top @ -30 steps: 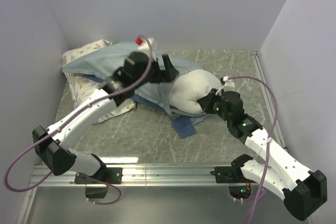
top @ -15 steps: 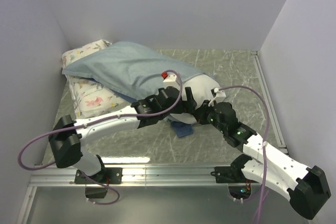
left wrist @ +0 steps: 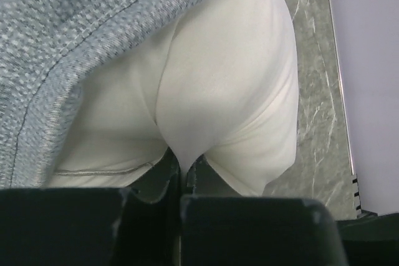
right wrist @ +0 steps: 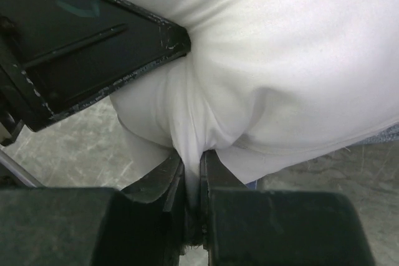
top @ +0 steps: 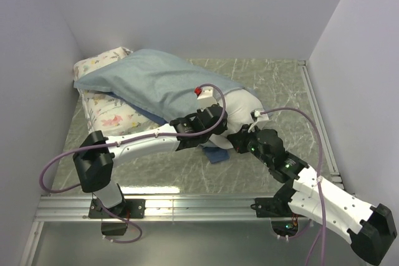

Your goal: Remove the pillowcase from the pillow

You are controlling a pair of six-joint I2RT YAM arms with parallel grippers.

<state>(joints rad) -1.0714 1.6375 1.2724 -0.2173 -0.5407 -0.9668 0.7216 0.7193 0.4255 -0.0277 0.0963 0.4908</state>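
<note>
At the near middle of the table (top: 187,166), the right gripper (right wrist: 193,167) is closed on a fold of the pillow (top: 242,100), with white fabric nipped between its jaws. Just beside it, the left gripper (left wrist: 184,167) is now clamped on the same exposed white end. One second ago it was raised over the pillowcase (top: 156,79) further back, and it has since been brought down and forward. The pillow is thus held by both grippers and the pillowcase by neither. Beyond the grippers, the pillowcase hem is seen drawn back from the white end, while most of the pillow is covered. At the far left, the covered end is laid on a floral pillow (top: 103,116). A re-grip is judged to be in hand, and removal is judged only begun.
</note>
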